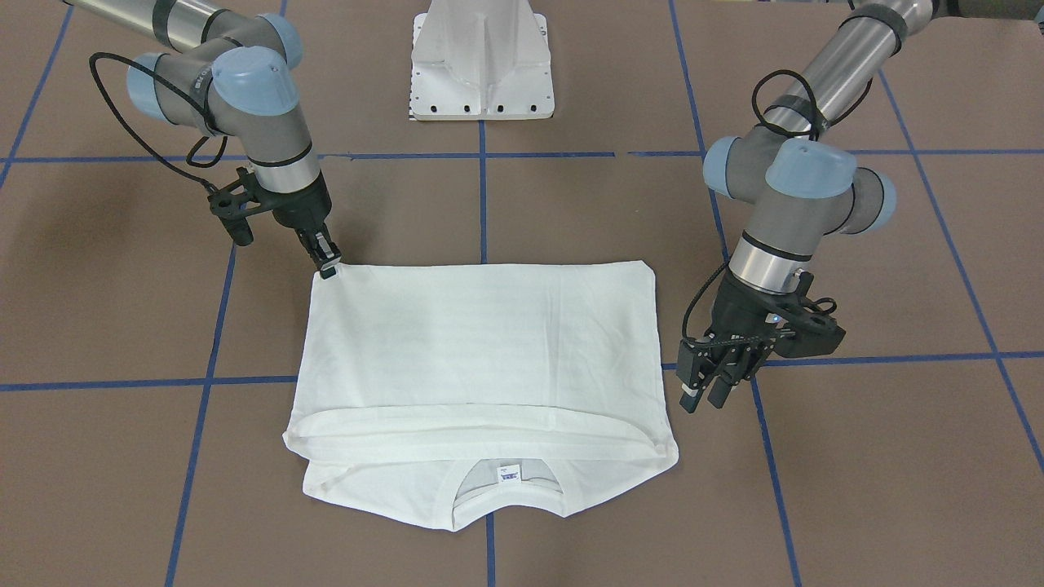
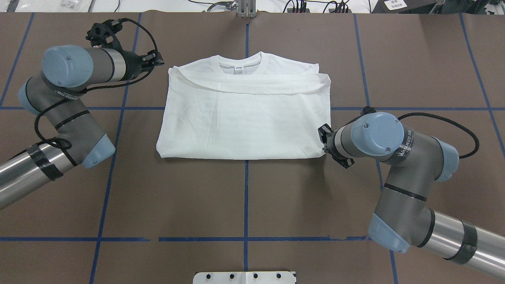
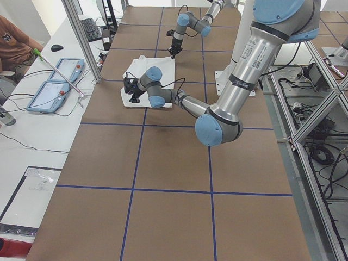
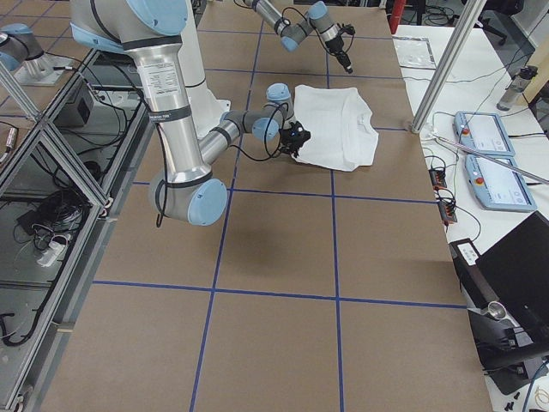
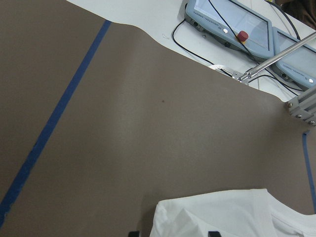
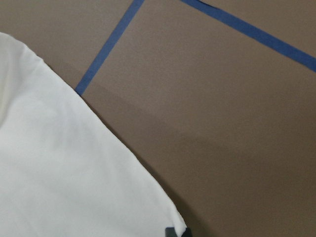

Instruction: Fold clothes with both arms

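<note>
The white T-shirt (image 1: 481, 342) (image 2: 244, 118) lies flat on the brown table. Its lower half is folded up over the chest, and the collar and neck label (image 1: 507, 473) show at the far side from the robot. My right gripper (image 1: 329, 267) (image 2: 324, 142) is down at the folded corner nearest the robot, shut on the shirt's corner (image 6: 168, 217). My left gripper (image 1: 704, 402) (image 2: 158, 62) hovers just beside the shoulder corner with its fingers apart. In the left wrist view that cloth corner (image 5: 222, 217) lies between the two fingertips. Printed text shows on the neck label.
The white pedestal base (image 1: 481, 73) (image 2: 244, 277) stands at the robot's side of the table. Blue tape lines (image 2: 246, 205) cross the brown surface. Beyond the far edge are control tablets (image 3: 60, 81) (image 4: 489, 146), cables, an aluminium post (image 4: 450, 64) and a seated person (image 3: 13, 46).
</note>
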